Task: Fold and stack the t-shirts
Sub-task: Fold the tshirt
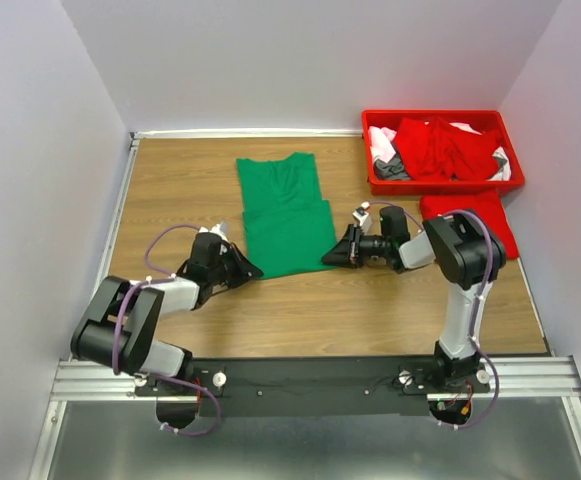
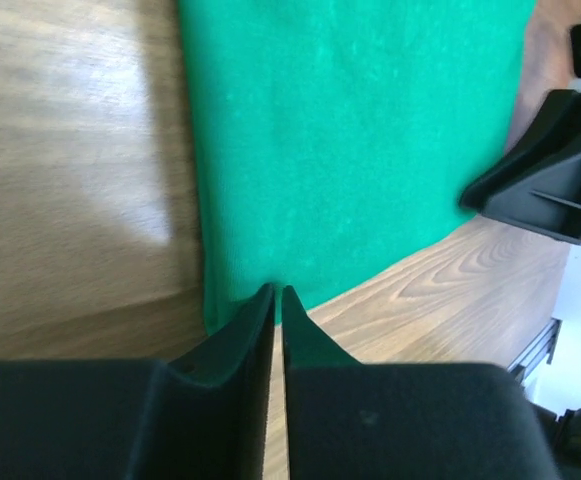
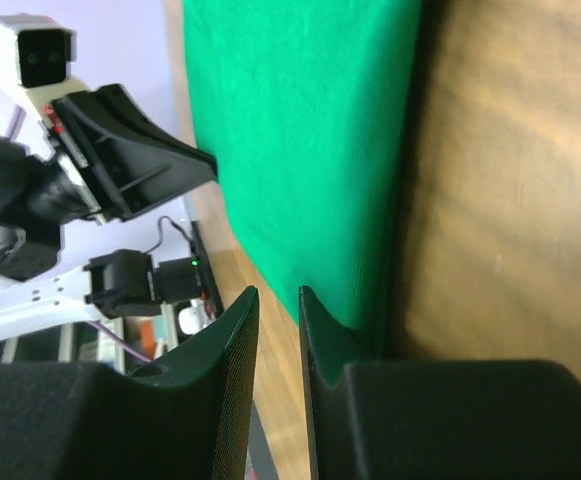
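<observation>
A bright green t-shirt point(image 1: 285, 210) lies flat on the wooden table, partly folded, neck toward the back. My left gripper point(image 1: 253, 270) sits low at its near left corner. In the left wrist view its jaws point(image 2: 278, 292) are nearly together, just opening at the corner of the green cloth point(image 2: 350, 130), holding nothing. My right gripper point(image 1: 328, 258) sits low at the near right corner. In the right wrist view point(image 3: 278, 295) its jaws stand a narrow gap apart, one finger against the cloth edge point(image 3: 300, 130), bare table between them. Red garments point(image 1: 440, 148) lie in the bin.
A red plastic bin point(image 1: 435, 187) at the back right also holds white point(image 1: 378, 140) and grey point(image 1: 390, 168) garments. A folded red shirt point(image 1: 450, 203) lies on the table in front of the bin, partly under my right arm. White walls enclose the table.
</observation>
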`<state>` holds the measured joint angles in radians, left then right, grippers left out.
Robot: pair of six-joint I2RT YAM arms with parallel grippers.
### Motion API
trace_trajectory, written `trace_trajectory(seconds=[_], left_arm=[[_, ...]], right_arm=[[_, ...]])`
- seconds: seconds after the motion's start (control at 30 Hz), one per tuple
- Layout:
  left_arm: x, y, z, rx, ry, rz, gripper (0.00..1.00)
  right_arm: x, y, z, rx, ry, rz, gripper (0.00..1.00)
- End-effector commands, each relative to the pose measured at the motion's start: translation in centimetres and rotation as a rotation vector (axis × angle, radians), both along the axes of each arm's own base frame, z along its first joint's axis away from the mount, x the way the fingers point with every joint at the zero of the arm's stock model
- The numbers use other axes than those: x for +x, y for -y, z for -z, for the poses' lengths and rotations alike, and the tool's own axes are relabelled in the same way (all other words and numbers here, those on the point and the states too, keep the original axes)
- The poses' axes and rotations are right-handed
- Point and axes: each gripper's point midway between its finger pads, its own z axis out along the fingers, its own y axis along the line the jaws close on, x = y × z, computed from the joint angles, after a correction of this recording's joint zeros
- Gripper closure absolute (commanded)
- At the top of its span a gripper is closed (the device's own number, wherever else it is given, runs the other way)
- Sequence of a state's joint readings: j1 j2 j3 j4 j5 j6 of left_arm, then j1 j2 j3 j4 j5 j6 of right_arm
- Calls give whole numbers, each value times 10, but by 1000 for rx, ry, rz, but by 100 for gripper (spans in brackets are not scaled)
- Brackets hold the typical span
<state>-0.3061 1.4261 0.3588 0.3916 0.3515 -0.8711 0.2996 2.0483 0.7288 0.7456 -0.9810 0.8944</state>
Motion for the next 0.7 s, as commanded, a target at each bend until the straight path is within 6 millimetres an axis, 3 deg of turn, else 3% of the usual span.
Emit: trace_trajectory(seconds=[0.0,0.03,0.07,0.1,0.23,0.27,0.3,0.33,0.37,0.47,0.57,0.67], left_arm=[[0,-10,-18,53,29,-11,81],[6,-16,-33,89,53,-31,78],[8,-19,-38,117,62,-37,76],[15,-21,-52,140,92,-42,74],[7,-45,-56,363,66,-52,54],[4,-45,-57,392,61,-43,49],[-1,-43,-58,443,52,-32,44],[-2,-47,-55,488,45,-38,31],[-4,-46,-52,509,33,-26,26],[-9,-48,-40,567,-11,3,23],[-7,-43,-32,589,-36,26,23],[-4,-39,-25,611,-60,48,35]], right_arm=[[-2,13,-8,-107,17,31,70],[7,12,-30,-133,126,23,70],[8,13,-33,-177,146,21,70],[5,22,-23,-280,104,47,67],[9,35,-46,-479,193,105,51],[9,49,-45,-585,186,155,40],[5,51,-45,-643,204,153,36],[6,65,-45,-750,203,195,28],[-1,62,-44,-763,192,169,28],[-5,72,-40,-887,206,191,18],[-11,72,-38,-935,208,185,17],[-13,69,-35,-955,210,167,18]])
